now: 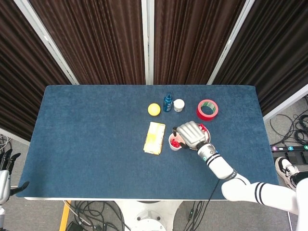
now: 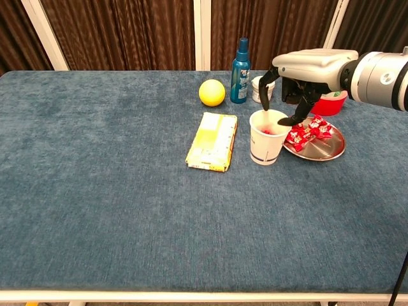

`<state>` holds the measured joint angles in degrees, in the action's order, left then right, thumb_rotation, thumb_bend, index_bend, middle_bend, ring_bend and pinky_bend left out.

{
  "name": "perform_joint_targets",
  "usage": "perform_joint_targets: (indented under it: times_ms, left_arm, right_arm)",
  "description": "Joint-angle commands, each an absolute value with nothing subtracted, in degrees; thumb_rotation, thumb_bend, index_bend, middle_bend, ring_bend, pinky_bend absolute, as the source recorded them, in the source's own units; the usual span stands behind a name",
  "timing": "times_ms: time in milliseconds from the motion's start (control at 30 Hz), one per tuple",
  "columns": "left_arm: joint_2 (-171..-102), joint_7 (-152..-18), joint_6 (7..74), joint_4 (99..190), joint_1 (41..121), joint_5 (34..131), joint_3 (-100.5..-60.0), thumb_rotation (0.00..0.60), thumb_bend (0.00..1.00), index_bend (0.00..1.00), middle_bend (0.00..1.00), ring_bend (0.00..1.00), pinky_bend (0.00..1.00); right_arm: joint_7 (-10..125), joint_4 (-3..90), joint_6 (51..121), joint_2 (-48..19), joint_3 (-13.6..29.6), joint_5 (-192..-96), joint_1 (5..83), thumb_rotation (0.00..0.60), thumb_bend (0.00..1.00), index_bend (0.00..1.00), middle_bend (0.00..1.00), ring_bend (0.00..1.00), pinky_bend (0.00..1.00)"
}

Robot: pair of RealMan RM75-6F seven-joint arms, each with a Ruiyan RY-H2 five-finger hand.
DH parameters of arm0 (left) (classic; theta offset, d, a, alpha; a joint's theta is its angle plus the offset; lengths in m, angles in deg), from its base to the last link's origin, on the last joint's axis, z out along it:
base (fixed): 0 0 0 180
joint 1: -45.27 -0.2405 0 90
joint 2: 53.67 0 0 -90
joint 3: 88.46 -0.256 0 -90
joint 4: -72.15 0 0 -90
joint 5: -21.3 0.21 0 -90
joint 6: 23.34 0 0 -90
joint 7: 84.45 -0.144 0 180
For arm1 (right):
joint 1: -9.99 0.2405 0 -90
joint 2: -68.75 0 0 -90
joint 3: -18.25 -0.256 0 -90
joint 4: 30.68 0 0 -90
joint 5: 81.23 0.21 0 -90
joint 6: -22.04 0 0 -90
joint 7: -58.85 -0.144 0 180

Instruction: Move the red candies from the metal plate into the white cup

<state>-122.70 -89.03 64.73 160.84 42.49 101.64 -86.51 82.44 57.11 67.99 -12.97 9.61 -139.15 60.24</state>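
The white cup (image 2: 264, 148) stands in the middle of the table with red candy (image 2: 271, 130) showing inside it. Just right of it lies the metal plate (image 2: 332, 150), which has a few red candies (image 2: 310, 131) on its left part. My right hand (image 2: 307, 66) hovers over the cup's mouth with its fingers spread and pointing down, and nothing is between them. In the head view the same right hand (image 1: 189, 134) covers most of the plate and part of the cup (image 1: 173, 143). My left hand (image 1: 5, 169) hangs off the table at the lower left, fingers apart and empty.
A yellow packet (image 2: 213, 140) lies left of the cup. Behind it are a yellow ball (image 2: 211, 92), a blue spray bottle (image 2: 240, 64) and a small white jar (image 2: 257, 89). A red tape roll (image 2: 332, 102) sits behind the plate.
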Motion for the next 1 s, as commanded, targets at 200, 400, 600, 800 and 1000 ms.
perform_joint_targets:
  times_ms: [200, 400, 600, 800, 1000]
  left_arm:
    - [-123.1, -88.6, 65.1, 160.2, 42.5, 102.2, -86.4, 0.6, 0.0, 0.22, 0.17, 0.09, 0.16]
    - [-123.2, -88.4, 65.2, 160.1, 42.5, 102.4, -86.4, 0.6, 0.0, 0.22, 0.17, 0.09, 0.16]
    - [-123.4, -88.7, 65.2, 160.1, 42.6, 102.7, -86.5, 0.6, 0.0, 0.22, 0.17, 0.09, 0.16]
    - [-123.4, -88.8, 65.1, 160.2, 42.5, 102.3, -86.4, 0.6, 0.0, 0.22, 0.17, 0.09, 0.16]
    - [-123.5, -88.9, 64.9, 160.1, 42.4, 102.1, -86.5, 0.6, 0.0, 0.22, 0.17, 0.09, 0.16]
  right_arm:
    - [81.5, 58.7, 71.5, -10.7, 8.4, -138.4, 59.1, 0.6, 0.04, 0.33, 0.97, 0.93, 1.0]
    - [82.6, 54.9, 70.5, -9.4, 9.0, -133.6, 58.6, 0.6, 0.1, 0.37, 0.97, 0.93, 1.0]
    - [84.5, 49.3, 66.0, -13.4, 11.8, -128.7, 59.6, 0.6, 0.13, 0.41, 0.96, 0.93, 1.0]
    - [85.3, 44.6, 63.3, -17.6, 12.8, -126.2, 60.8, 0.6, 0.13, 0.42, 0.96, 0.93, 1.0]
    - [86.3, 41.7, 62.1, -19.7, 12.9, -124.1, 62.3, 0.6, 0.14, 0.42, 0.96, 0.93, 1.0]
